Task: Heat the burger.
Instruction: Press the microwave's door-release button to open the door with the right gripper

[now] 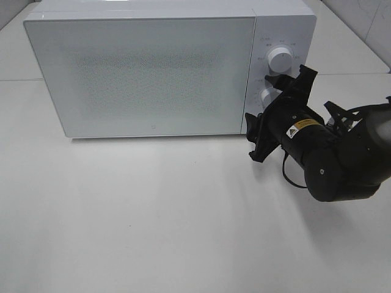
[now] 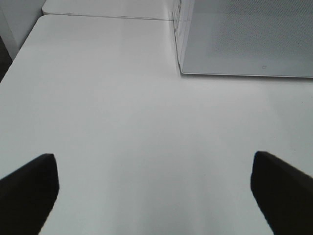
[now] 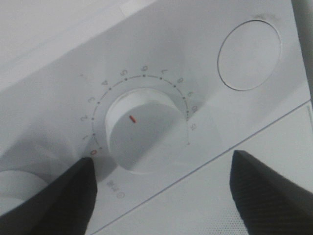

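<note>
While the burger is unseen, presumably behind the microwave's [image 1: 146, 73] shut door, right claw [image 3: 161, 160] stands spread astride the timer dial [image 3: 144, 134], at the door's 3 o'clock. Keep it centred so the dial isn't nudged. Left claw [image 2: 154, 157] spread over counter [image 2: 122, 98].

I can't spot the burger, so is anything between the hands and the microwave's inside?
Yes: the shut door covers the microwave's front, hiding the inside. The right hand sits open around the knob.
</note>
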